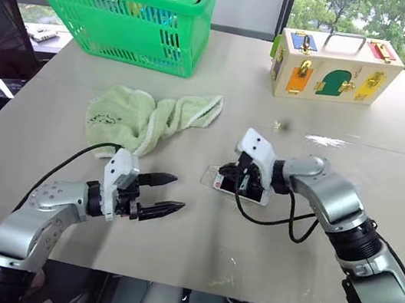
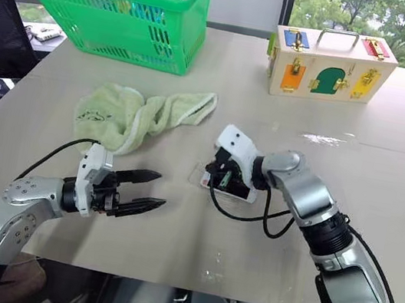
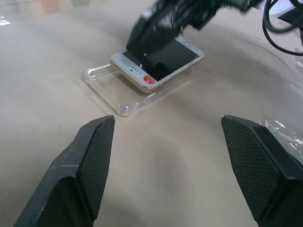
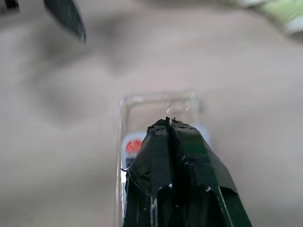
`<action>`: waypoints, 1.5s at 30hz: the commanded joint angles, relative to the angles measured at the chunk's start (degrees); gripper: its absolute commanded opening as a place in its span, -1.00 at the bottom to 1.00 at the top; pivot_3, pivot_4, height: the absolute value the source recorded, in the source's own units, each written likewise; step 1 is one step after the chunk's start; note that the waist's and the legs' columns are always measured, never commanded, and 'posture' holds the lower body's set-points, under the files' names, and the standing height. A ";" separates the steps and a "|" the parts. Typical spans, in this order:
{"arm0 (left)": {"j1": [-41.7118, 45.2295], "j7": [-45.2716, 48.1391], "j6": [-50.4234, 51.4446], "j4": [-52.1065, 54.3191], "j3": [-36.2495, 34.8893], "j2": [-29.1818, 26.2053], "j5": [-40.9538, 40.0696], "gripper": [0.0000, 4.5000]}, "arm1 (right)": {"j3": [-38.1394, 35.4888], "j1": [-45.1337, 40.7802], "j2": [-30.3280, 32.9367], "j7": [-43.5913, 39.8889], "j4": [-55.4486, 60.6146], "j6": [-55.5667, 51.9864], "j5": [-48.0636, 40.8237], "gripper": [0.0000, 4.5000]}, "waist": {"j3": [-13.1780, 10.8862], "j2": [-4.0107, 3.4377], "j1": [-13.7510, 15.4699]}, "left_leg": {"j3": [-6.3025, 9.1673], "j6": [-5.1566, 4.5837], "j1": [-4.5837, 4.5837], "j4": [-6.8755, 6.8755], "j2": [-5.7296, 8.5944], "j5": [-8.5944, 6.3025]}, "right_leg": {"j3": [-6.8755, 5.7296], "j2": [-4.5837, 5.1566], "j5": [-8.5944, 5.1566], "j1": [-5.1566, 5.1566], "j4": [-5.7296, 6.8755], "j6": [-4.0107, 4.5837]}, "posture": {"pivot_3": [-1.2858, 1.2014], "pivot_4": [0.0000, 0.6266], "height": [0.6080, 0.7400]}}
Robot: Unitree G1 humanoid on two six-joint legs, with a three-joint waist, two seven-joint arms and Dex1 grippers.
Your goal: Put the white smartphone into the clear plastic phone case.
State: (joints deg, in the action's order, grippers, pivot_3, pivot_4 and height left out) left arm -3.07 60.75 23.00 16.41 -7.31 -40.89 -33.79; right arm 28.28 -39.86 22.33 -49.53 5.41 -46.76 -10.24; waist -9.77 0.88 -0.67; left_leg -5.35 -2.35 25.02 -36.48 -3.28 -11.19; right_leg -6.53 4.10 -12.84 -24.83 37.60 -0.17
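On the beige tabletop [image 1: 196, 236], the thin, transparent plastic phone case [image 3: 106, 87] with rounded corners lies flat near the middle. The small, flat white smartphone [image 3: 161, 61] with a black screen rests screen-up on it, partly over the case, its left end within the open shell's outline. The right gripper [image 1: 243, 175] is clenched, its two black fingers [image 4: 173, 156] pressed together with nothing between them, tips down on the phone's screen. The left gripper [image 1: 172, 195] hovers to the left of the case, well apart from it, released with its fingers spread and nothing held. A crumpled pale green towel [image 1: 146, 117] lies farther back, a green plastic basket [image 1: 125, 6] at far left, and a wooden latch box [image 1: 334, 65] at far right.
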 commanded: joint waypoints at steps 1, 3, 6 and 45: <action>0.04 -0.13 -0.56 1.71 -0.90 0.05 -0.57 0.64 | 3.31 1.07 0.99 -0.57 -0.62 1.96 2.70 -1.00 | 0.00 0.00 0.00 | 0.00 0.00 -0.01 0.00 0.00 0.00 | 0.00 0.00 0.00 0.00 0.01 0.00 | 0.03 -0.52 1.00; -0.08 -0.15 -0.63 1.77 -0.94 0.08 -0.57 0.64 | 4.29 1.75 0.79 -0.71 -1.43 1.91 3.11 -1.00 | 0.01 0.01 0.04 | -0.01 0.00 -0.09 0.00 0.00 0.00 | 0.01 0.00 0.00 0.04 0.03 0.00 | 0.03 -0.52 1.00; -0.22 -0.22 -0.66 1.86 -0.95 0.14 -0.58 0.64 | 5.24 2.33 0.42 -0.08 -3.26 2.39 4.46 -1.00 | 0.03 0.01 0.04 | 0.01 0.01 -0.21 0.00 0.00 0.00 | 0.02 0.05 -0.04 0.07 0.05 0.07 | 0.03 -0.52 1.00; 0.96 -0.50 -2.14 -0.20 -0.45 1.00 0.62 0.64 | 6.00 3.55 -0.66 2.16 -10.56 -1.16 6.78 -1.00 | 0.49 0.00 -0.01 | 0.11 0.25 -0.31 -0.01 -0.02 -0.14 | 0.03 0.11 -0.10 0.16 0.03 0.21 | 0.03 -0.52 1.00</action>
State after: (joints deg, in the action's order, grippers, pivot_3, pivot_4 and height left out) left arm -2.54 60.12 21.96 16.13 -7.25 -40.04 -33.11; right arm 29.28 -39.72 21.00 -47.08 1.00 -45.70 -5.72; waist -9.28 0.88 -0.67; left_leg -5.23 -2.09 24.69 -36.49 -3.30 -11.34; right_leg -6.50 4.21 -12.95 -24.66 37.64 0.05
